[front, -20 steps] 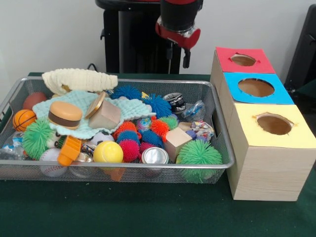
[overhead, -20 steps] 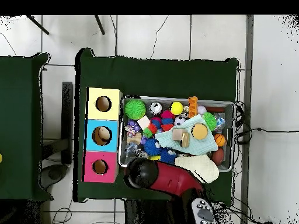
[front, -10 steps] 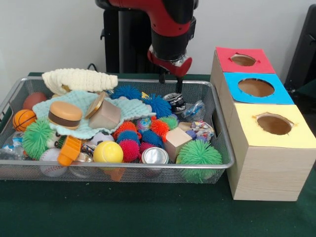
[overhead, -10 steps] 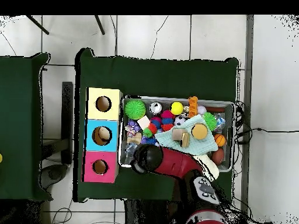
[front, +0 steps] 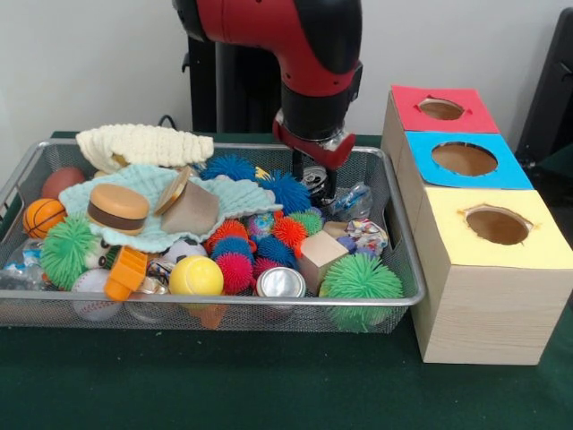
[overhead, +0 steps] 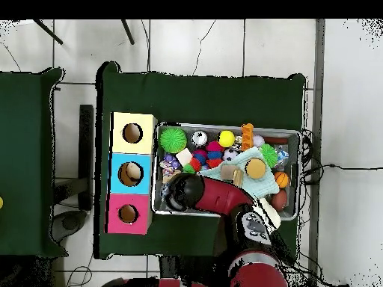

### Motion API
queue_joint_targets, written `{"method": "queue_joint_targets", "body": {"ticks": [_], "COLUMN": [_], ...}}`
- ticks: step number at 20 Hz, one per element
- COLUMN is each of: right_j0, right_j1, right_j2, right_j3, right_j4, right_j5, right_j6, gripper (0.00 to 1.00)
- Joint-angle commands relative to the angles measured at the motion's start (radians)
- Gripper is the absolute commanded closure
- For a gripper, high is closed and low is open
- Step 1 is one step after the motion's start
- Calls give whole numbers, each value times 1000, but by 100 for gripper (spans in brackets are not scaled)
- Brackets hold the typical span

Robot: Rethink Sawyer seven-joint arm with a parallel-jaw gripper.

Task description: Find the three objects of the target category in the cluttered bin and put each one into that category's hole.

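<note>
Green cloth covers the table [front: 269, 385] under a wire bin [front: 394, 296] of toys. Beside the bin stands a three-hole box [front: 483, 296]. Over the bin's box-side far corner, the gripper [front: 313, 184] straddles a black can [front: 315, 182], fingers parted, gripping nothing.

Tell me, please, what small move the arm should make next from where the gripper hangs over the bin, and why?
Probably a short, straight descent. In the front view the gripper hangs open just above the dark round tin at the far right of the wire bin, with its fingers either side of it. Nothing is held yet, so lowering and then closing seems the sensible step.
</note>
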Motion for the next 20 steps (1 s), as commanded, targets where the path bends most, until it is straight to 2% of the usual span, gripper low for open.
{"method": "queue_joint_targets", "body": {"ticks": [1,3,5,9,20], "right_j0": [41,56,48,1,-64], "right_j1": [34,-1,1,47,3], "right_j2": [29,33,57,113,163], "right_j3": [-89,-23,20,73,219], "right_j4": [63,68,68,46,4], "right_j5": [-108,-169,-230,-362,-464], "right_j6": [192,214,212,191,161], "gripper": [0,0,0,0,0]}}
